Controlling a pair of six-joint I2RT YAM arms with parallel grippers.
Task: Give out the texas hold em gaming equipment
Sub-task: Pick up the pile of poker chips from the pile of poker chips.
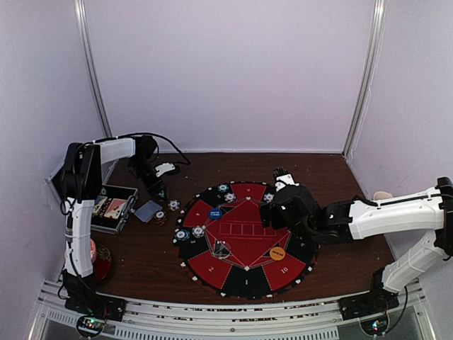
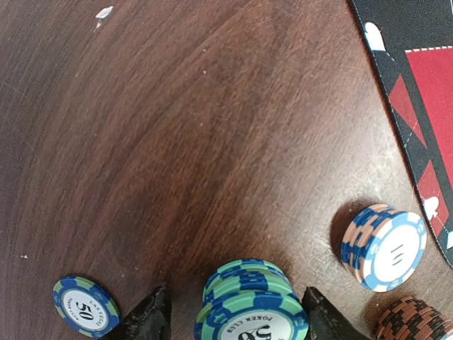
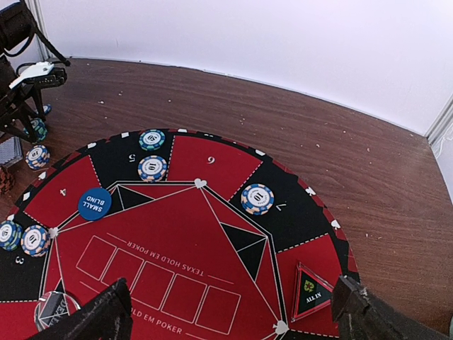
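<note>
We discern red and pale contents in the open black case (image 1: 117, 189). The left jaws flank a teal striped poker-chip stack (image 2: 248, 306) on the brown wooden worktop (image 2: 177, 142), grip undeterminable; the right jaws gape empty over the red-and-black mat (image 3: 177, 234).

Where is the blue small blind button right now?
The small blind button lies on the mat, upper left in the top view, on red sector 4, nearest a striped chip in black sector 5.

I read "SMALL BLIND" on the blue button (image 3: 95, 203), "ALL IN" on the triangle (image 3: 311, 290), and "50" on a chip (image 2: 85, 306).
</note>
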